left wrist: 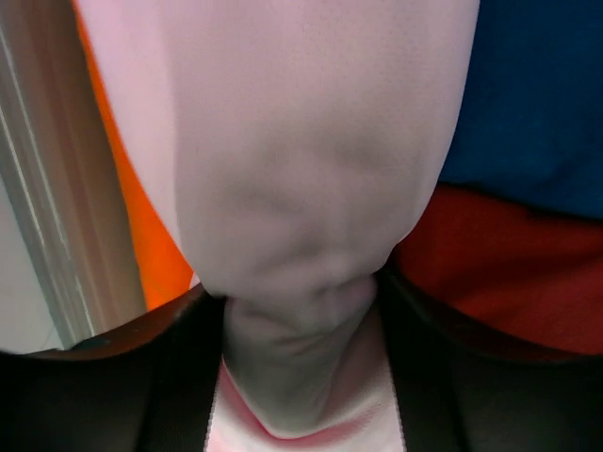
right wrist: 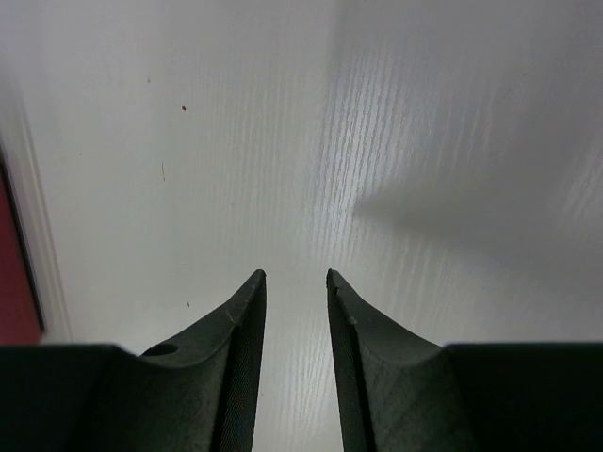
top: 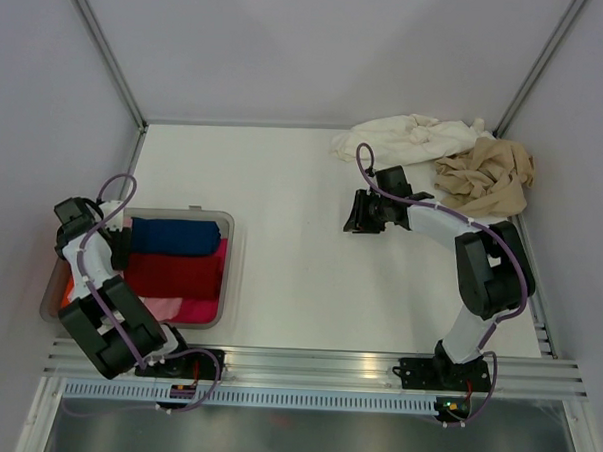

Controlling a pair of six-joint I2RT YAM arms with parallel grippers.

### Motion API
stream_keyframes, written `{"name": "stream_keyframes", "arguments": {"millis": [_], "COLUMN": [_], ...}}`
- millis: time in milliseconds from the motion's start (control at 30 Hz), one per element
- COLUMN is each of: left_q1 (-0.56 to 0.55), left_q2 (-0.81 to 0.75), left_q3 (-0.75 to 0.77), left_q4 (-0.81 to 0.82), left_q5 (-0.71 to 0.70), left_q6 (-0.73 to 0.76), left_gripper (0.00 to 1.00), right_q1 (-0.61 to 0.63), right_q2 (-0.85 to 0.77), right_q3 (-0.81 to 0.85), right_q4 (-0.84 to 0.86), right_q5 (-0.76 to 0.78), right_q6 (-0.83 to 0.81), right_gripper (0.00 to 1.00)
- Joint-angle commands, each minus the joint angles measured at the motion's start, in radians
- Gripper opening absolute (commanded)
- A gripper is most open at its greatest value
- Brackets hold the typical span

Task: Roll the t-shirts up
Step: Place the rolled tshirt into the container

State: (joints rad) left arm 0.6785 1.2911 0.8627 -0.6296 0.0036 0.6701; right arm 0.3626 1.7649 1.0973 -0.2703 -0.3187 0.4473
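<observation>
Top: left tool (top: 119, 240) is working over the tray (top: 227, 273) at the left edge. Cream shirt (top: 406, 135) and tan shirt (top: 489, 179) are lying crumpled in the far right corner.
Left wrist: left tool is pinching the pink shirt (left wrist: 311, 141) above the tray.
Right wrist: right tool (right wrist: 296, 282) is hovering narrow, holding nothing, over the surface (right wrist: 283, 113).
Likely two shirts left to roll.

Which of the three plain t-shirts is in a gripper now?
The light pink t-shirt, pinched in the left gripper over the tray; the cream-white shirt and the tan shirt lie crumpled in the far right corner, untouched.
</observation>
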Motion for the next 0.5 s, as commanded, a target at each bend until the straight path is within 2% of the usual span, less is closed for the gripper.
{"name": "stream_keyframes", "arguments": {"millis": [0, 100, 300, 467], "left_q1": [0.042, 0.072, 0.078, 0.096], "left_q2": [-0.012, -0.045, -0.121, -0.147], "left_q3": [0.002, 0.039, 0.003, -0.007], "left_q4": [-0.048, -0.091, -0.228, -0.260], "left_q5": [0.001, -0.019, -0.008, -0.037], "left_q6": [-0.018, -0.053, -0.141, -0.170], "left_gripper": [0.73, 0.80, 0.82, 0.84], "right_q1": [-0.001, -0.001, -0.001, 0.001], "right_q2": [-0.039, -0.028, -0.013, -0.010], "right_q3": [-0.004, -0.002, 0.015, 0.022], "right_q4": [0.003, 0.019, 0.022, 0.008], "right_q5": [0.004, -0.008, -0.034, -0.040], "right_q6": [-0.010, -0.010, -0.022, -0.050], "right_gripper": [0.39, 0.39, 0.39, 0.39]}}
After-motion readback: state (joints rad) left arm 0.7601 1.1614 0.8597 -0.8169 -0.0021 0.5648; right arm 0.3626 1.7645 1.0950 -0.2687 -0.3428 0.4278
